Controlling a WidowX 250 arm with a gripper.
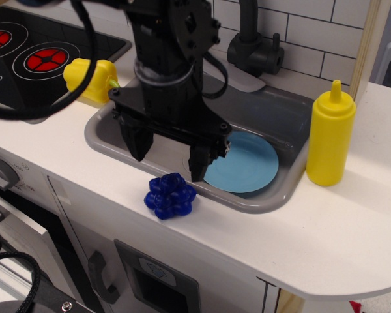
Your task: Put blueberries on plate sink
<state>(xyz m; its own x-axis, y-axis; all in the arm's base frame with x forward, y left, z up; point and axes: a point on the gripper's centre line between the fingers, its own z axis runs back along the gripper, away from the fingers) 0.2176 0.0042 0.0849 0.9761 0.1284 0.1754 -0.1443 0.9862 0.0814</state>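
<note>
A: How far along is it?

B: Barely begun. The black two-fingered gripper (167,156) hangs with its fingers spread wide, holding nothing.

A: And the glossy dark-blue plastic cluster of blueberries (170,195)?

B: Just below and in front of the fingertips, on the white countertop (352,228), untouched.

A: The target?

B: The round light-blue plastic plate (242,162) lies to the gripper's right inside the grey rectangular sink (274,195), bare. Grasping, carrying and placing all remain.
</note>
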